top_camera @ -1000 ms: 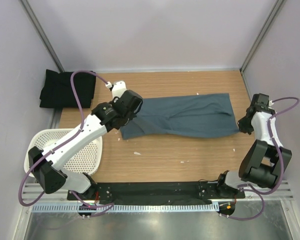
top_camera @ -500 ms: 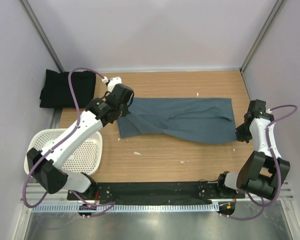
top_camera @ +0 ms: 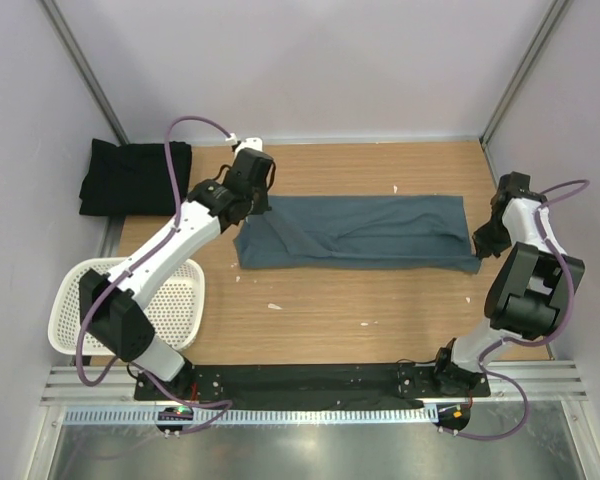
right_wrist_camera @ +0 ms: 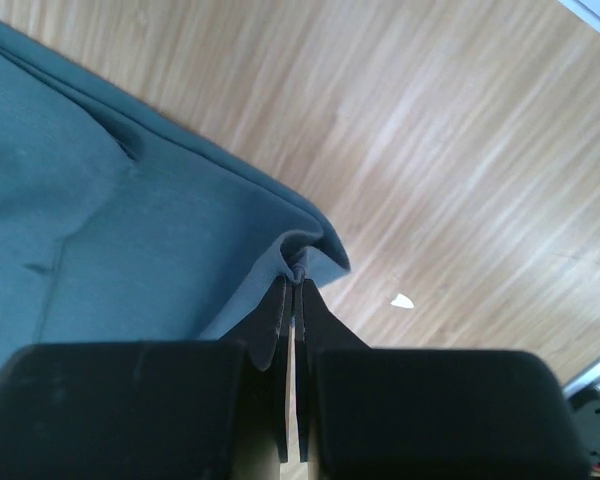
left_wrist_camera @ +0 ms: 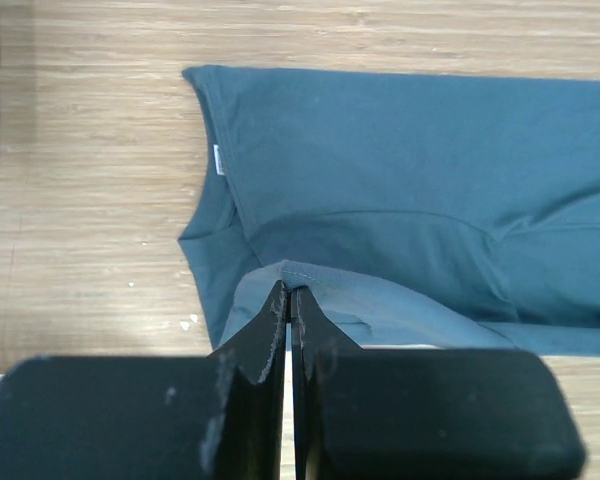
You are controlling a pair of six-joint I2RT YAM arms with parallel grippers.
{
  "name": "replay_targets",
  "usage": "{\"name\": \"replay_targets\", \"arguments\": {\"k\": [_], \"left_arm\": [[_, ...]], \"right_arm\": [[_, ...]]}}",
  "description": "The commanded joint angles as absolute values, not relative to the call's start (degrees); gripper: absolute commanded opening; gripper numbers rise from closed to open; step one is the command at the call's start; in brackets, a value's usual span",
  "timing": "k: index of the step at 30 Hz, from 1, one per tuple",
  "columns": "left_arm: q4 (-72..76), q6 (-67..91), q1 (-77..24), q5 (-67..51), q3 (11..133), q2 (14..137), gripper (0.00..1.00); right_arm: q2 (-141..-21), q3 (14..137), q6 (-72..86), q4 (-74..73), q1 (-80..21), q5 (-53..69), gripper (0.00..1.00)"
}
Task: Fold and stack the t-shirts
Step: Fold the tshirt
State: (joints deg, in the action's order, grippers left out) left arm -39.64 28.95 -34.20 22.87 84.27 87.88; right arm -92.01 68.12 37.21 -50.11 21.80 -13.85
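Left jaws are pinched shut on a raised fold of the slate blue-grey cloth t-shirt (left_wrist_camera: 400,170) at its collar end. Right jaws are pinched shut on the opposite end's corner. My read: both ends are held so the cloth stays taut for a lengthwise fold. The shirt lies mid wooden surface (top_camera: 360,310) as a long narrow band, lightly creased, small white neck label (left_wrist_camera: 218,160) showing. The plain black cloth t-shirt (top_camera: 130,178) lies neatly folded far-left, well apart.

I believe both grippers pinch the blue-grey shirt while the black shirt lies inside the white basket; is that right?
Not quite: the left gripper and right gripper pinch the blue-grey shirt, but the top external view shows the black shirt outside the white basket, far left.
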Motion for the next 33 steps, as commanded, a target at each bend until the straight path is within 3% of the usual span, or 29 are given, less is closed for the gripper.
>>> {"name": "replay_targets", "arguments": {"k": [1, 15, 33], "left_arm": [[-36.30, 25.67, -33.31, 23.90, 86.66, 89.03, 0.00], [-36.82, 26.19, -30.59, 25.31, 96.06, 98.34, 0.00], [-35.86, 24.35, -28.04, 23.91, 99.93, 105.03, 0.00]], "right_arm": [[-94.30, 72.41, 37.09, -48.08, 20.57, -13.45, 0.01], [-104.67, 83.75, 34.37, -50.01, 18.20, -13.44, 0.01], [-111.97, 89.03, 35.42, -50.10, 15.21, -15.56, 0.01]]}}
